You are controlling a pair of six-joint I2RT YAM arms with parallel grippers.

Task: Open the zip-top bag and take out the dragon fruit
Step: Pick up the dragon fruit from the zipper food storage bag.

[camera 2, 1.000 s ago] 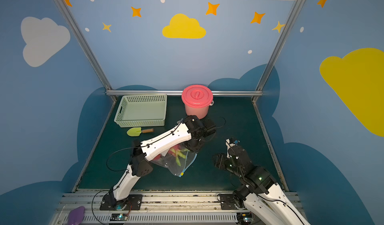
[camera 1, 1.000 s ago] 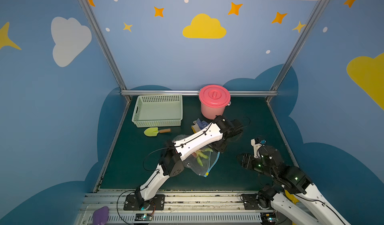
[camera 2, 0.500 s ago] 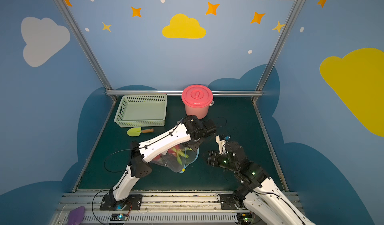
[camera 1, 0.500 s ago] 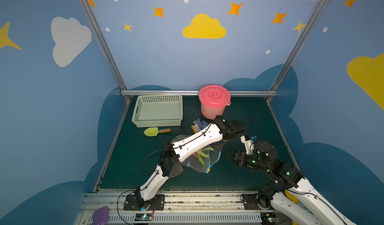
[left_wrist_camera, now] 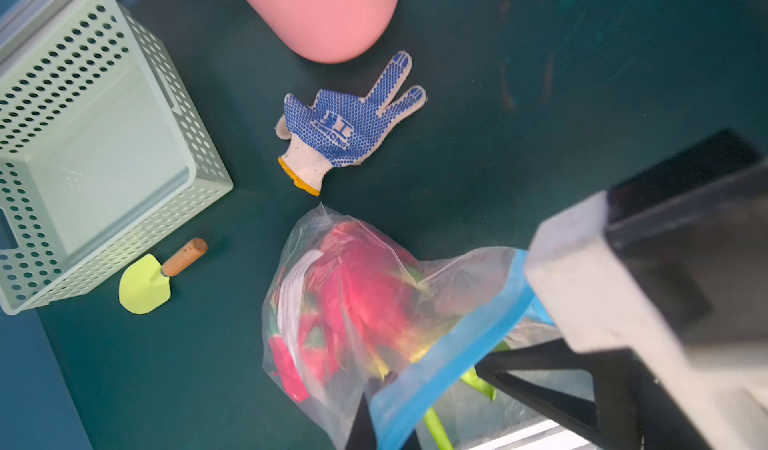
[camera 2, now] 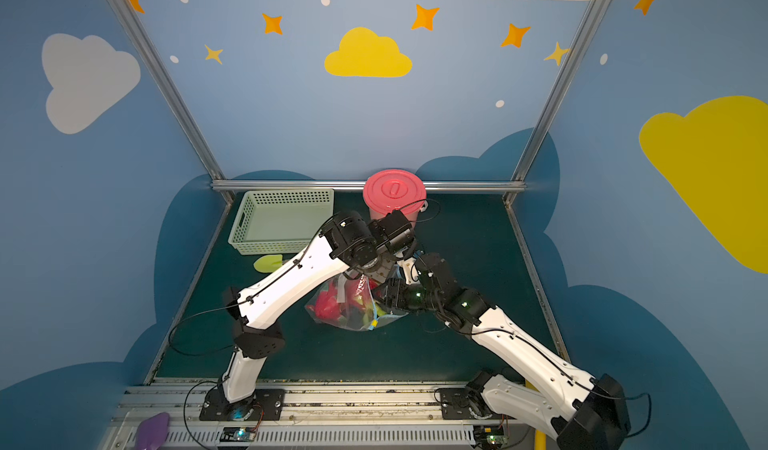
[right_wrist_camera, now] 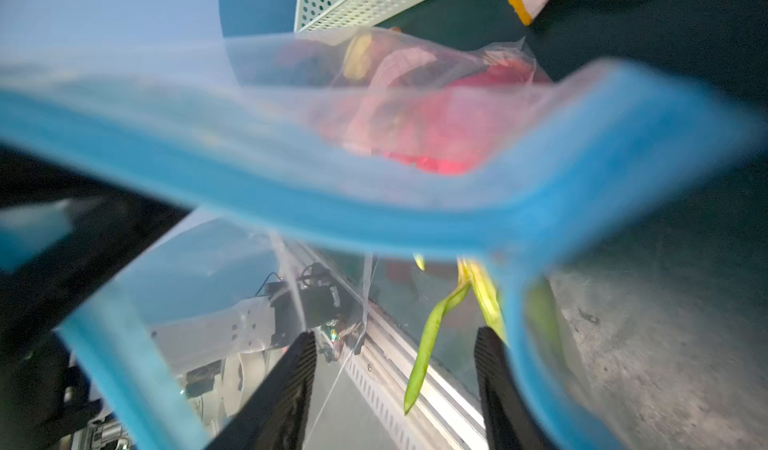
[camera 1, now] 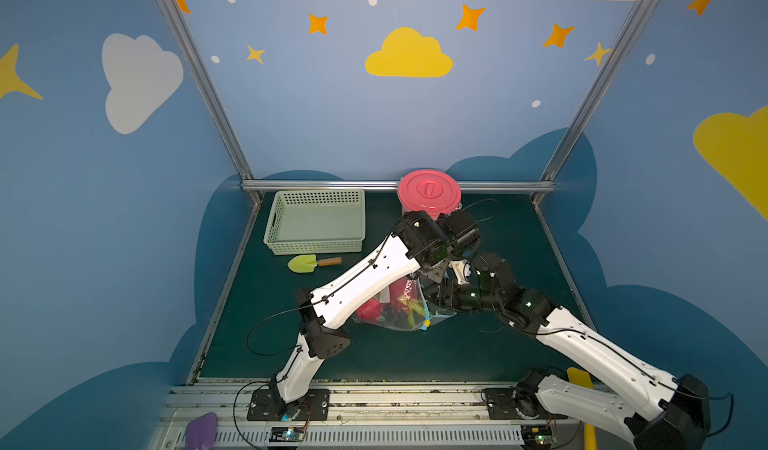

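The zip-top bag (camera 1: pixel 409 315) (camera 2: pixel 353 317) lies mid-table, clear plastic with a light-blue zip strip (left_wrist_camera: pixel 465 344) and a yellow slider tab (camera 1: pixel 426 323). The red dragon fruit (camera 1: pixel 370 308) (left_wrist_camera: pixel 365 285) (right_wrist_camera: pixel 436 140) sits inside it, green tips toward the mouth. My left gripper (left_wrist_camera: pixel 388 419) is shut on the zip strip and holds that edge up. My right gripper (right_wrist_camera: pixel 395 335) is open at the bag's mouth. The blue strip (right_wrist_camera: pixel 374 202) loops over and around its fingers (right_wrist_camera: pixel 299 369), and nothing is between them. In both top views the left wrist hides the left gripper.
A pale green basket (camera 1: pixel 316 223) stands at the back left, with a small trowel (camera 1: pixel 313 263) in front of it. A lidded pink bucket (camera 1: pixel 429 190) is behind the arms. A blue-dotted glove (left_wrist_camera: pixel 349 123) lies between bucket and bag. A purple object (camera 1: pixel 201 429) rests on the front rail.
My right arm has swung in from the right front, bringing its open gripper to the bag's mouth. The left gripper finished closing on the zip strip and stayed over the bag.
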